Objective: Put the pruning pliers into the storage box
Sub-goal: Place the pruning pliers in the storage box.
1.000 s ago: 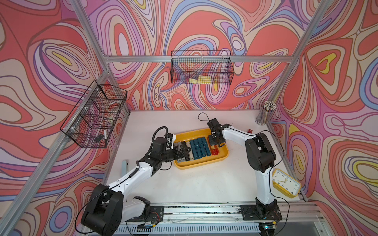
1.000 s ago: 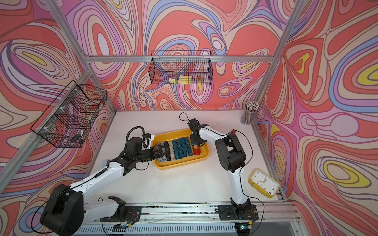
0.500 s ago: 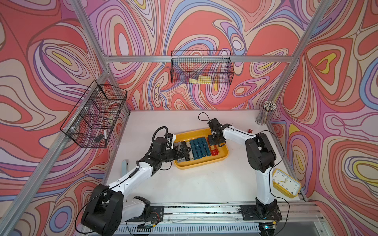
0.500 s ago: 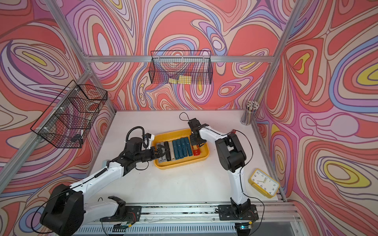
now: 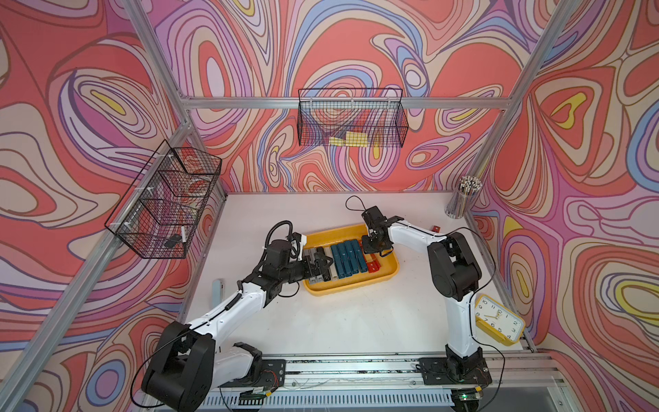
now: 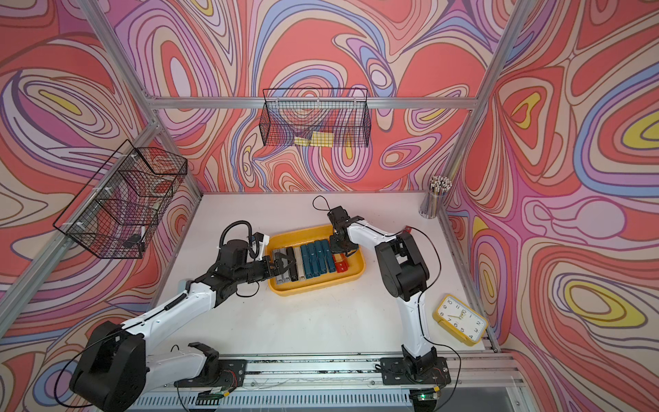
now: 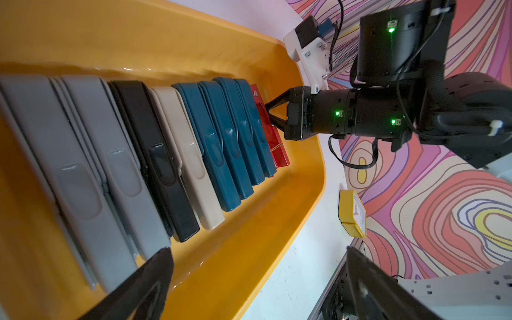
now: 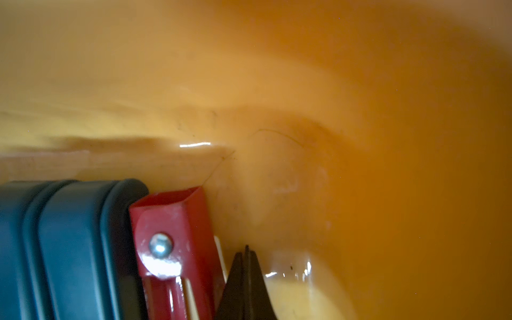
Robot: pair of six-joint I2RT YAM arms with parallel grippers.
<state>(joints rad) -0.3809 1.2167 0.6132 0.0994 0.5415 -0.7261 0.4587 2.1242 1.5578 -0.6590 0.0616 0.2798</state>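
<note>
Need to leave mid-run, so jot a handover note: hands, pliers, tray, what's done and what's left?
Left hand: open, empty, over the grey end of the row.
Right hand: shut, empty, tips at the red pliers.
Pliers: grey, black, beige, teal and red, side by side in the yellow tray.
Done: every pair I can see is in the tray, except what looks like a red one on the table by the right arm.
Left: that red one; check the pale oblong thing on the table by the left arm, unclear what; then probably pull both hands out.
</note>
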